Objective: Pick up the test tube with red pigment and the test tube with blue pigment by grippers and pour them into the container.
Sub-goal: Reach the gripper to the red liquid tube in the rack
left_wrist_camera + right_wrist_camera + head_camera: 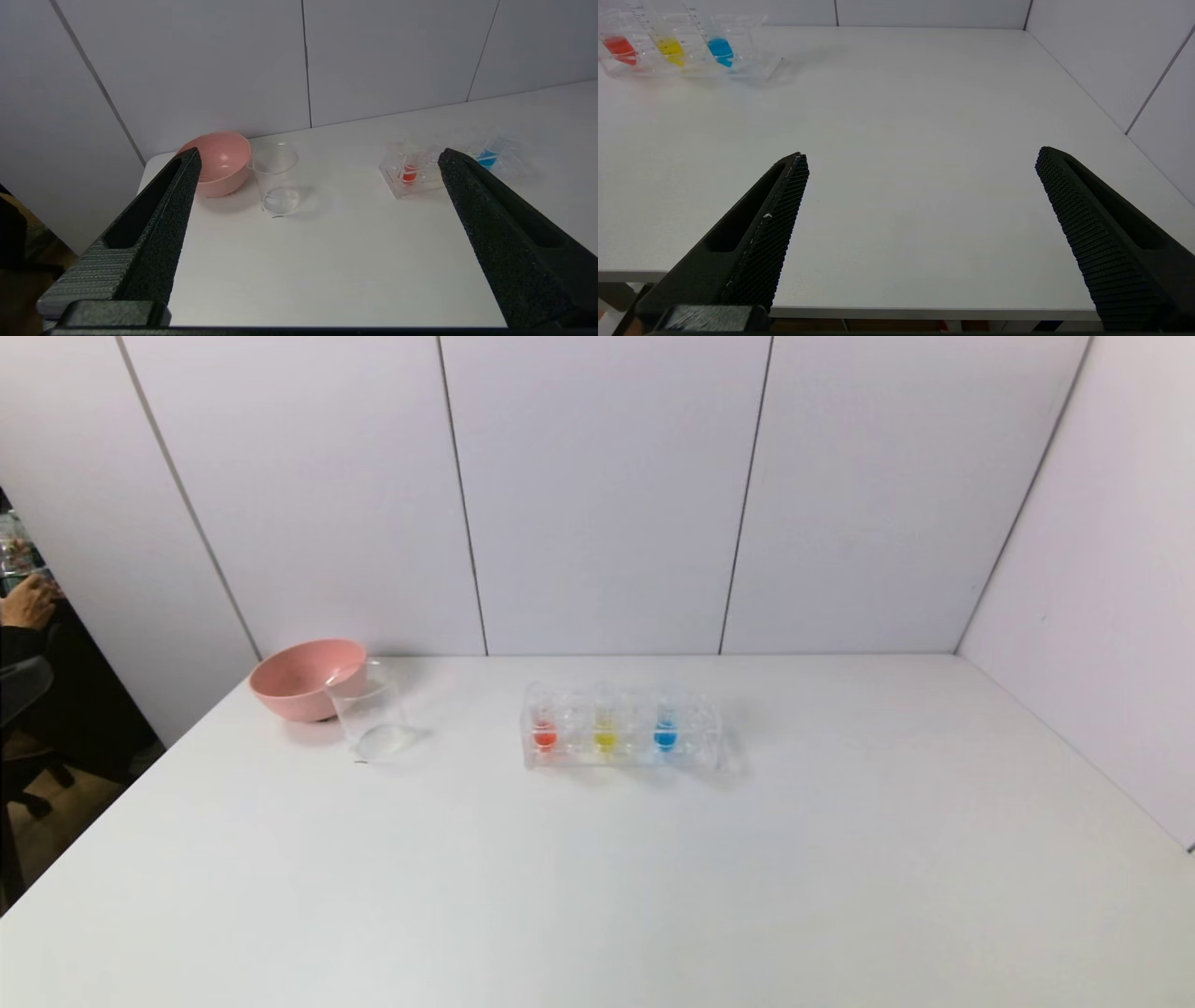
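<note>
The test tube with red pigment (543,733) stands at the left end of a clear tube rack (624,761), and the test tube with blue pigment (665,733) stands toward its right. Both also show in the left wrist view, red (409,171) and blue (487,157), and in the right wrist view, red (619,48) and blue (720,50). The container, a clear glass beaker (371,719), stands left of the rack (276,179). My left gripper (317,161) is open and empty, back near the table's front edge. My right gripper (920,156) is open and empty over the front edge. Neither gripper shows in the head view.
A pink bowl (306,678) sits just behind and left of the beaker. A tube with yellow liquid (605,735) stands between the red and blue tubes. White wall panels close the back and right side. A person's hand (26,602) shows at the far left.
</note>
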Motion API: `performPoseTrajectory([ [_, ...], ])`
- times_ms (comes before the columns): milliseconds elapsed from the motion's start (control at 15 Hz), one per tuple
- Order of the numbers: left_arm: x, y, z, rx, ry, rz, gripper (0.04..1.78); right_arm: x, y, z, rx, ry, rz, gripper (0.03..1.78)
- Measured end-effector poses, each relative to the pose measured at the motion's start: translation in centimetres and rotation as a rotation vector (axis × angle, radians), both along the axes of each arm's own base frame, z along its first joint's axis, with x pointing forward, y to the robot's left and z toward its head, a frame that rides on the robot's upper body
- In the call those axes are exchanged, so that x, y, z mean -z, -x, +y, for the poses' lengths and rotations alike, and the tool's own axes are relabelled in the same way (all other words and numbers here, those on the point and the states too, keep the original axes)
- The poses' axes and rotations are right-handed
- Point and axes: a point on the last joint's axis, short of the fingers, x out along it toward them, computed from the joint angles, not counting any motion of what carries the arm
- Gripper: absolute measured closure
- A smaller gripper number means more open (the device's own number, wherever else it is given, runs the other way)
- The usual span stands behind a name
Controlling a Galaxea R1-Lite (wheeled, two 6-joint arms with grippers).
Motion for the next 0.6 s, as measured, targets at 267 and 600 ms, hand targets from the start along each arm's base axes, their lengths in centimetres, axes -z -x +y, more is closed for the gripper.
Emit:
performPoseTrajectory([
  [267, -0.6, -5.4, 0.0, 0.01, 0.021, 0.016, 0.05, 0.0, 0.0, 0.0, 0.0, 0.0, 0.0, 0.04],
  [600, 0.2, -13.0, -0.5, 0.099, 0.098, 0.033, 0.05, 0.0, 0.0, 0.0, 0.0, 0.0, 0.0, 0.04],
])
